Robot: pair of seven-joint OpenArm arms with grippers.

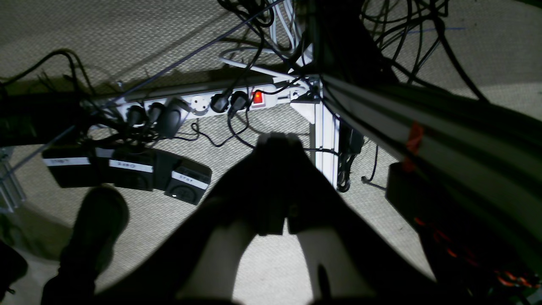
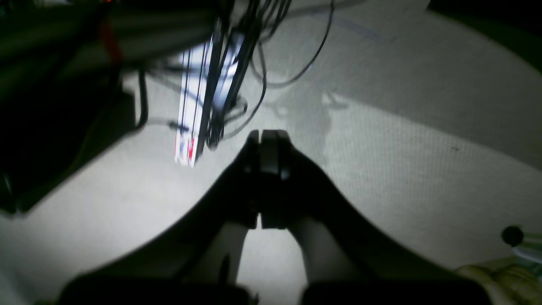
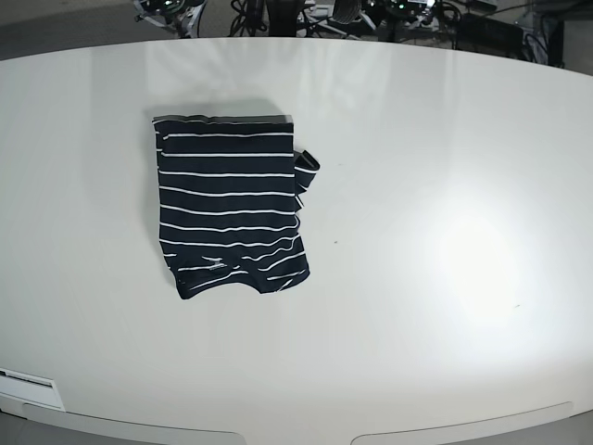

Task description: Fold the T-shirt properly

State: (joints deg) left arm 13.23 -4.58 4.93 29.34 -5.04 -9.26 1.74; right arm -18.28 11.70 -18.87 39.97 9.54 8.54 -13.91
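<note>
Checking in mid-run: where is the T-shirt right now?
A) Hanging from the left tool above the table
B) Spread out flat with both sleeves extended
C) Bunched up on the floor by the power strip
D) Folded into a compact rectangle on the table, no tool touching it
D: in the base view the T-shirt lies folded in a rough rectangle on the white table, one bit of cloth poking out at its side, and neither arm is over it.

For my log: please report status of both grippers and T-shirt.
Left gripper shut, empty. Right gripper shut, empty. T-shirt folded on table. Nothing in the way.
</note>
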